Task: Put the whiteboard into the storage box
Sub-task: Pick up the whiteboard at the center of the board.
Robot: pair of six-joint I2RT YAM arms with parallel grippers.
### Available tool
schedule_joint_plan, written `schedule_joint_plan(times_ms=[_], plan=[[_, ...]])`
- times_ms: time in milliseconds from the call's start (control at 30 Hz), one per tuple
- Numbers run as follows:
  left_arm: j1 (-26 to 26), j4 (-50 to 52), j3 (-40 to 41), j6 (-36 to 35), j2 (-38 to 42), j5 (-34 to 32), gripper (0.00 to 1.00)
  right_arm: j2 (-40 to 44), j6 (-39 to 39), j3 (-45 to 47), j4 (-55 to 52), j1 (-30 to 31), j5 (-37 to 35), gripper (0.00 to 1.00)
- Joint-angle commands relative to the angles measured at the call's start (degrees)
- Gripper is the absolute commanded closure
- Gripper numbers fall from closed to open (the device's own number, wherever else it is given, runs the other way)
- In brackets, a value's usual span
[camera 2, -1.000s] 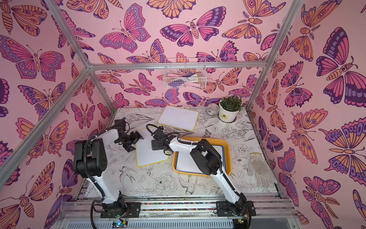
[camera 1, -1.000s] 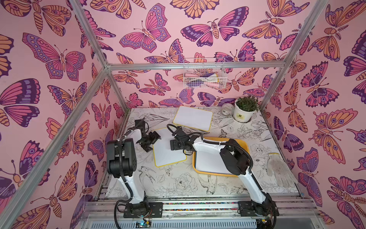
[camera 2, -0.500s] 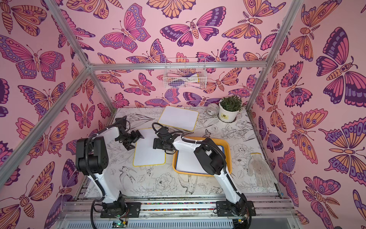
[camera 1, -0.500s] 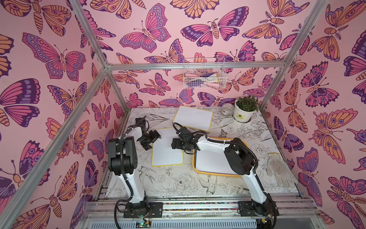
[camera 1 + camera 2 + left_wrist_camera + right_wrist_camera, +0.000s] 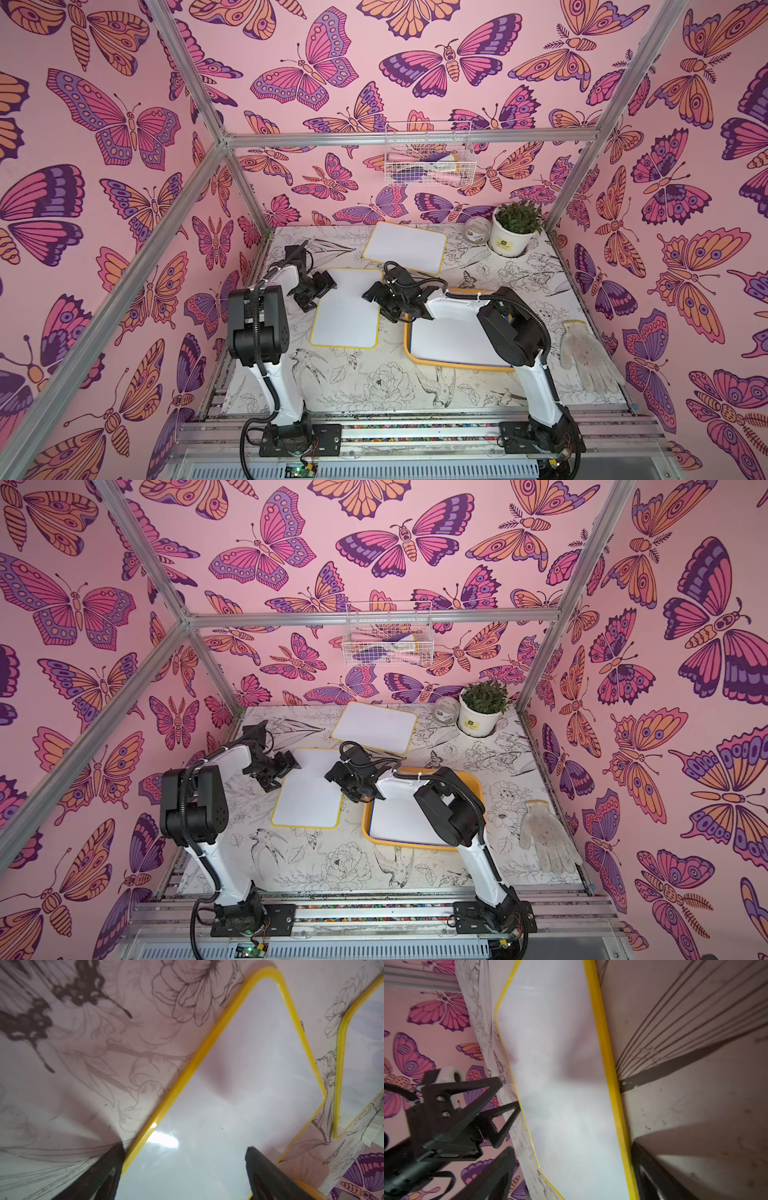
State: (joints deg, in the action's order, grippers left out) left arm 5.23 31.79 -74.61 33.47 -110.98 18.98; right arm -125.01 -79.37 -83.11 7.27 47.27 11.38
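Both top views look down from high up, sharing the whole tabletop; both wrist views sit close over one whiteboard.

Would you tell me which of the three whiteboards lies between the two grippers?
The middle whiteboard, beside the storage box; the boxed whiteboard and rear whiteboard lie elsewhere.

Bright, soft daylight; blurry wrist close-ups.

i see a glossy, smooth whiteboard face catching glare, its yellow edging plastic to my eye, storage box in smooth yellow-orange plastic, glove of rough knit cloth, wire basket white-coated metal, frame bars dull metal
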Motion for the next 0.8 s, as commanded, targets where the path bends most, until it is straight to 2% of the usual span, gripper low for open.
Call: schedule_joint_plan(times_ms=[0, 67, 300, 767], plan=[[-2.8, 3.7, 2.4, 1.1, -4.2, 7.8, 0.07, -0.5, -9.6, 2.5, 15.1, 2.0, 2.4, 0.11], [-2.8, 3.7, 2.4, 1.1, -4.1, 7.7, 0.07, -0.3, -11.2, 3.9, 17.7, 2.0, 1.3, 0.11], [-2.6, 3.8, 2.5, 1.3, -3.9, 7.5, 0.07, 1.1, -8.8, 7.1, 22.6, 1.9, -2.8, 0.11], [-0.6, 3.9, 3.1, 2.5, -2.7, 6.9, 0.07, 1.7, -2.7, 6.7, 28.7, 2.0, -6.8, 0.16]])
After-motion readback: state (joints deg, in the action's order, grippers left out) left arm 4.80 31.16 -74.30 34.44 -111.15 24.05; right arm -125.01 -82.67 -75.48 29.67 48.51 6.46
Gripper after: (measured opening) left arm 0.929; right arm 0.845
